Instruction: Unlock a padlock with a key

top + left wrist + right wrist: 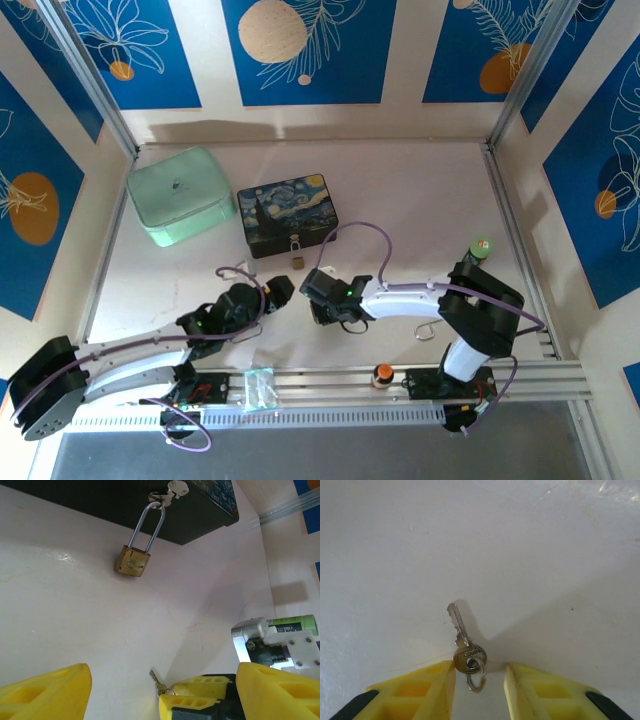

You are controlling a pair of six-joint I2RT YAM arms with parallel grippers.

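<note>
A: Where the padlock point(132, 562) hangs, what shows?
B: Brass body, thin silver shackle, hooked on the starry tin point(287, 213) at its 6 o'clock edge.
A: The key point(463, 639)?
B: Flat on the tabletop point(420, 200) between the right end effector's point(480, 666) parted fingers, blade toward 11 o'clock. The left end effector point(164, 667) gapes wide. Bare tabletop lies at the tin's 3 o'clock, a green case point(180, 205) at 9.

White arms point(400, 297); black joints point(485, 305); purple cables point(362, 228); yellow hollow-celled tool fingers point(415, 690).
</note>
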